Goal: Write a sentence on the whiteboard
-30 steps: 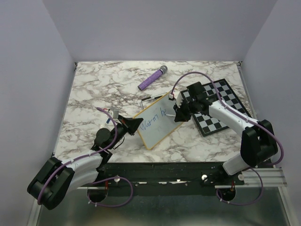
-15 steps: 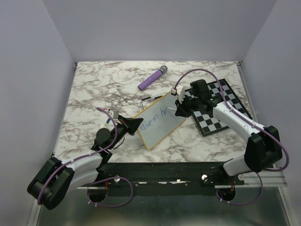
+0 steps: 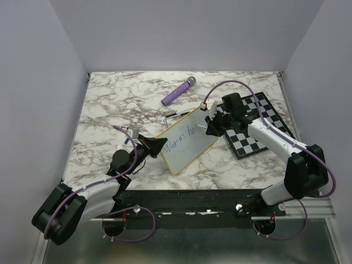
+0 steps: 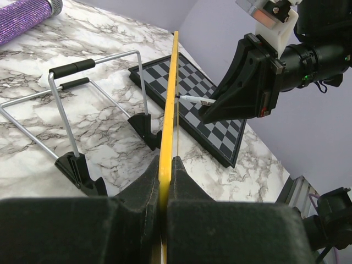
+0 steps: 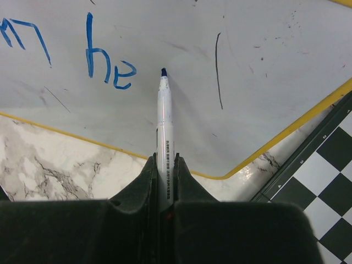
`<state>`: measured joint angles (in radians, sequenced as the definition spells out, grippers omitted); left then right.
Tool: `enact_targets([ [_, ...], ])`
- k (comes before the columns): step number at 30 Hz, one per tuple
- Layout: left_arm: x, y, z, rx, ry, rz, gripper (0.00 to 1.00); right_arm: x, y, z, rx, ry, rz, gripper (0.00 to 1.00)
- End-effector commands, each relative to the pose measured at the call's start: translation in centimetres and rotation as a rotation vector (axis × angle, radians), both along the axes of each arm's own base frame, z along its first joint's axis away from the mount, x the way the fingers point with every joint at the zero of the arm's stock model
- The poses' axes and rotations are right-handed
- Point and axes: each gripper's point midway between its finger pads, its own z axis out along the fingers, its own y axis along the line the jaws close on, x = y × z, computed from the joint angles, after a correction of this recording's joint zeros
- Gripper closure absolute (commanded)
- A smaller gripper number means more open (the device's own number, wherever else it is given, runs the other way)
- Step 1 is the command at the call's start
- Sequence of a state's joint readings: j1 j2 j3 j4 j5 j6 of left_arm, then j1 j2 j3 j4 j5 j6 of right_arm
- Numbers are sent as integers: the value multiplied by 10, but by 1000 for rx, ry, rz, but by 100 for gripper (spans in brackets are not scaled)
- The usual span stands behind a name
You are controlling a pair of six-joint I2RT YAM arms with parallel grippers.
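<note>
Whiteboard (image 3: 190, 153) stands mid-table, long axis running diagonally from near-left to far-right, its left edge clamped in the closed left gripper (image 4: 165, 168). Right gripper (image 5: 164, 165), arm stretched forward, pinches a marker (image 5: 164, 110) pointing at the board, tip just right of the sentence (image 3: 180, 138).

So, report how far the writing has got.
Done: "Warm he" stands in blue on the whiteboard. In hand: left gripper clamps the board's yellow edge; right gripper holds the marker, tip just right of the "e". Left: the rest of that word and sentence.
</note>
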<state>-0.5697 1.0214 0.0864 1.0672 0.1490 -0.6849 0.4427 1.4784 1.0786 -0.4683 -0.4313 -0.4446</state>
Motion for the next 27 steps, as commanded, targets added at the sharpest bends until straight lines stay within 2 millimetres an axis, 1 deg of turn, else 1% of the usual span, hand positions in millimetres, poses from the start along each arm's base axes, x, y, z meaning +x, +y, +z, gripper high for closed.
enact_targets([
  [1, -5, -4, -7, 38, -9, -33, 100, 7, -1, -3, -10, 9, -9, 100],
  [3, -6, -4, -6, 35, -10, -36, 100, 6, 1, -5, -7, 18, 1, 99],
  [11, -5, -4, -8, 36, -7, -37, 100, 2, 10, 2, 45, 21, 44, 99],
  [17, -5, -4, -8, 35, -8, -37, 100, -7, 12, -3, 47, 48, 88, 100],
  [19, -6, -4, -8, 34, -7, -37, 100, -7, 12, -3, 45, 48, 93, 99],
  [20, -5, -4, -8, 35, -6, -35, 100, -9, 11, -7, 34, 64, 95, 99],
  [22, -5, -4, -8, 34, -7, -35, 100, -8, 10, -8, 25, 66, 95, 99],
  [27, -6, -4, -8, 34, -5, -34, 100, -12, 5, -16, -10, 94, 95, 100],
])
